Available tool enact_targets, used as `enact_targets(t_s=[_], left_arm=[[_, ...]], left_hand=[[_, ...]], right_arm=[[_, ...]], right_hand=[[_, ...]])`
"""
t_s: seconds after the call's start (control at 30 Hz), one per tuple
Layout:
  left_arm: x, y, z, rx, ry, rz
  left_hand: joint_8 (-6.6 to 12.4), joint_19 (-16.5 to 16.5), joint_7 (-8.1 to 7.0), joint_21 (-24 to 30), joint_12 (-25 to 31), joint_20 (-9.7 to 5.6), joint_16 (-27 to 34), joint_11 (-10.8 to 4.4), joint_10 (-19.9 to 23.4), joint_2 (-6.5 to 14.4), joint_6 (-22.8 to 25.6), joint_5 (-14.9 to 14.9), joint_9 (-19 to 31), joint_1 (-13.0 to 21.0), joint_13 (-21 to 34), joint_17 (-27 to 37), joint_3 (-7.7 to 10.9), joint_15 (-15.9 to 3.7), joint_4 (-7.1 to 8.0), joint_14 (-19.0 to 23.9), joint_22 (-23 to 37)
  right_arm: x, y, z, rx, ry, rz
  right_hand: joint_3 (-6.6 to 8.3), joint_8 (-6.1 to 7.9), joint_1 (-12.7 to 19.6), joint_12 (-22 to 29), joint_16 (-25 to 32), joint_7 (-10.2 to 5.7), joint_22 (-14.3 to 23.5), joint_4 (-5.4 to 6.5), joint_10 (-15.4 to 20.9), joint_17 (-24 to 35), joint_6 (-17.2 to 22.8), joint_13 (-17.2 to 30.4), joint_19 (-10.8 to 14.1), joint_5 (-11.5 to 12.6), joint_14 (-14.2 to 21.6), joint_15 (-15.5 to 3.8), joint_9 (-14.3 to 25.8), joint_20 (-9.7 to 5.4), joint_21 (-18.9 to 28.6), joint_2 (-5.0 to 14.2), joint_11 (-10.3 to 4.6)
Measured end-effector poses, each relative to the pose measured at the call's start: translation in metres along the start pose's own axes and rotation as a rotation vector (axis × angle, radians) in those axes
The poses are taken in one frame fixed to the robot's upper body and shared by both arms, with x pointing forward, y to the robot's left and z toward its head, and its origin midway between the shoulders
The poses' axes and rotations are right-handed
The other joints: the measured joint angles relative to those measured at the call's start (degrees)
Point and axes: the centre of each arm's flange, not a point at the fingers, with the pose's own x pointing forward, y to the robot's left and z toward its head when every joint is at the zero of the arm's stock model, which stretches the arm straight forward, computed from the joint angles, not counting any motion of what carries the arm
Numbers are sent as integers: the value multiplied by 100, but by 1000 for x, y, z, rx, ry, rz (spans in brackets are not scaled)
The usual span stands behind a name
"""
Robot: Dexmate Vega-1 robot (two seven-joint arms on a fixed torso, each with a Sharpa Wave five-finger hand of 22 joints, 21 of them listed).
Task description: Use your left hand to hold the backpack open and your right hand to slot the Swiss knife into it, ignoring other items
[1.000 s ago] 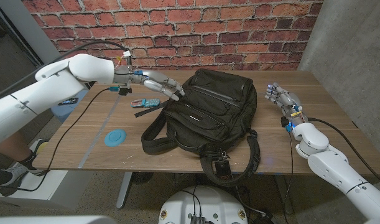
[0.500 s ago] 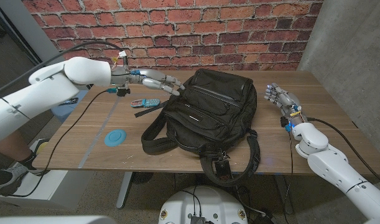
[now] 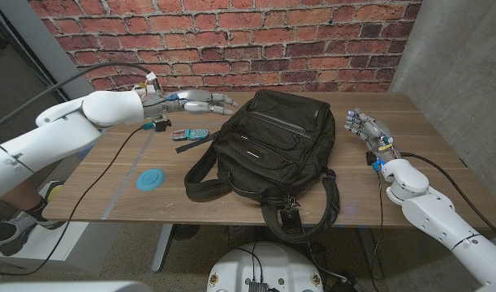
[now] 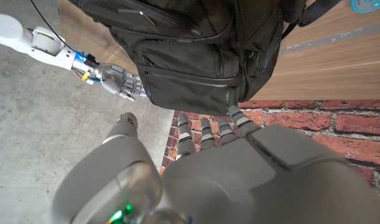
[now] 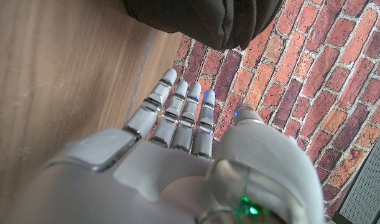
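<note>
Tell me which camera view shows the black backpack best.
The head view: the whole backpack lies there on the table, straps included. The left wrist view shows only its upper part beyond the left hand. The right wrist view shows only one edge of it.

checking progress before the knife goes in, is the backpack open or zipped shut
Shut, as far as the head view shows: the backpack lies closed on the table, no opening visible. The left robot hand hovers beside its top, not holding it.
</note>
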Motion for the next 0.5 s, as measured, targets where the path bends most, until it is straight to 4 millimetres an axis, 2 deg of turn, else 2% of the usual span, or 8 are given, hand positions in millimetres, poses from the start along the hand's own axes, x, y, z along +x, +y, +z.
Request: enact_targets(t_s=[0.17, 0.5], left_arm=[[-2, -4, -2, -32, -1, 50], [-2, -10, -5, -93, -8, 144]], left_hand=[[-67, 63, 1, 0, 0, -43, 0, -44, 43, 44, -62, 0, 0, 44, -50, -63, 43, -27, -43, 73, 0], [-111, 114, 0, 0, -23, -34, 45, -10, 71, 43, -62, 0, -16, 44, -105, -105, 81, -35, -82, 125, 1]], right_arm=[[1, -1, -1, 1, 2, 5], [3, -4, -3, 5, 3, 15]], right_hand=[[0, 0, 0, -22, 0, 0, 0, 0, 0, 0, 0, 4, 0, 0, 0, 0, 0, 0, 0, 0, 0], [38, 0, 0, -66, -34, 0, 0, -38, -19, 1, -63, 3, 0, 0, -43, -2, 1, 0, 0, 0, -19]])
